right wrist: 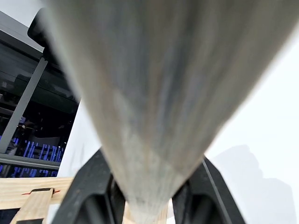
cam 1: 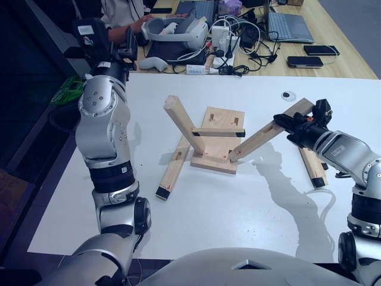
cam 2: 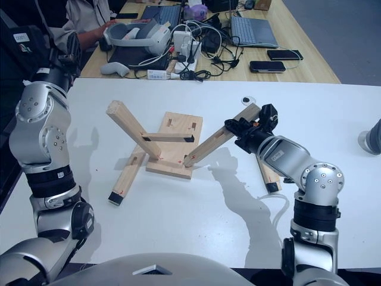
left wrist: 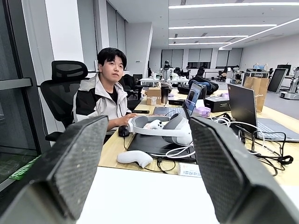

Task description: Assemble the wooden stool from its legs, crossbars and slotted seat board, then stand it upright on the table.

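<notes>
- Left eye view: my right tool (cam 1: 290,123) is clamped on a pale square wooden leg (cam 1: 262,138). The leg is held slanted, its lower end at the near right corner of the slotted wooden seat board (cam 1: 223,119), which lies flat on the white table (cam 1: 238,202).
- A second leg (cam 1: 178,119) rises tilted from the board, joined to a short crossbar (cam 1: 218,132).
- A third leg (cam 1: 172,170) lies at the board's left, and a fourth leg (cam 1: 314,168) lies beneath my right arm.
- Left wrist view: my left tool (left wrist: 147,126) is raised, its fingers spread apart and empty.
</notes>
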`<state>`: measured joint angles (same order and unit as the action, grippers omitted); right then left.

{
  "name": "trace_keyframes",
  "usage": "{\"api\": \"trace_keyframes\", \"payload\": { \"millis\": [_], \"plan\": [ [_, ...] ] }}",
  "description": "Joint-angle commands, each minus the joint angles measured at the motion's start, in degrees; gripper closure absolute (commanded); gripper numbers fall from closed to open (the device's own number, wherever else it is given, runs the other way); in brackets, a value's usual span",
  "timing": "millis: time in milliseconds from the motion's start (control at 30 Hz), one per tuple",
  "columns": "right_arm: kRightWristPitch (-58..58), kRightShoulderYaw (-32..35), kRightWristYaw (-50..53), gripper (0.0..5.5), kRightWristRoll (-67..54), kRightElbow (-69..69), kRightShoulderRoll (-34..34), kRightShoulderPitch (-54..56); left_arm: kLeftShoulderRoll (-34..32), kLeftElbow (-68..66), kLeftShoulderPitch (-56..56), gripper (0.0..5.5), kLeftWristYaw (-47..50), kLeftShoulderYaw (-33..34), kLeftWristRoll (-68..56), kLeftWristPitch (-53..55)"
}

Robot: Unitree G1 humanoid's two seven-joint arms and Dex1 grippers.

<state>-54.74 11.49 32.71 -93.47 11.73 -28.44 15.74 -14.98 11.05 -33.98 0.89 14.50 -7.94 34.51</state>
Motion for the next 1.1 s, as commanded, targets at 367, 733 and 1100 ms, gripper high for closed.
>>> {"api": "trace_keyframes", "payload": {
  "millis": [367,733,1100],
  "plan": [
    [-5.4,-2.7,-9.8,4.51,13.5,-5.3,-8.1,4.0,-0.7,-0.8,-1.3,2.34,0.6,0.2,0.4,-0.6],
    [-8.4,-2.9,-17.9,4.51,19.5,-8.0,-7.3,9.8,0.3,0.7,-0.4,2.34,2.7,1.0,0.5,-1.8],
    [-10.1,-1.2,-21.0,4.51,23.1,-7.1,-4.4,9.8,-0.1,0.8,-0.8,2.34,2.2,-0.6,1.1,-1.6]
  ]
}}
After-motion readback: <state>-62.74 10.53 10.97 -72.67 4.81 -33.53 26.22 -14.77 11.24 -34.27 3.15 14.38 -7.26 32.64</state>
